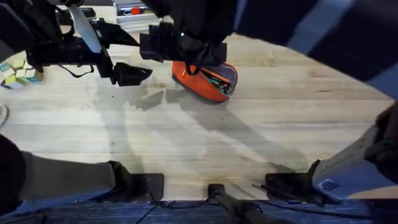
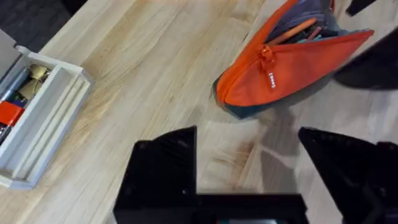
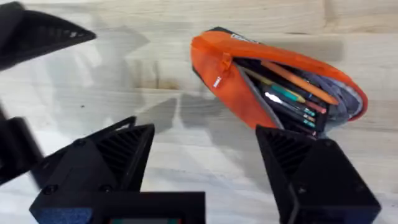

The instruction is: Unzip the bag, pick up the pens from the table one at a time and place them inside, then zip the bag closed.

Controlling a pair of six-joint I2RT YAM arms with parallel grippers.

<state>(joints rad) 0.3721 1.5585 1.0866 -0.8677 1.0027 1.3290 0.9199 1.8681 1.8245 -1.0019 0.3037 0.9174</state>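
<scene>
Begin at the near edge of the table: no loose pens lie on the bare planks between the arm bases and the work area.

Farther out, locate the bag, lying on its side past the table's middle. Its zipper is open and the pens sit inside; you can count several barrels, one orange. Judge the unzip and loading steps as done, as far as the frames show. The closing of the zipper remains.

Check the grippers. The right gripper hovers just above and beside the bag, jaws spread wide, holding nothing. The left gripper is near the bag on its closed-end side, jaws also spread wide and empty. In the overhead view it appears as a dark wedge apart from the bag.

Compare views:
- The right wrist view looks into the mouth of the bag and shows its contents.
- The left wrist view shows the zipper pull at the closed end and a white tray holding small items beside the work area.
- The overhead view shows small blocks at the far left.
</scene>
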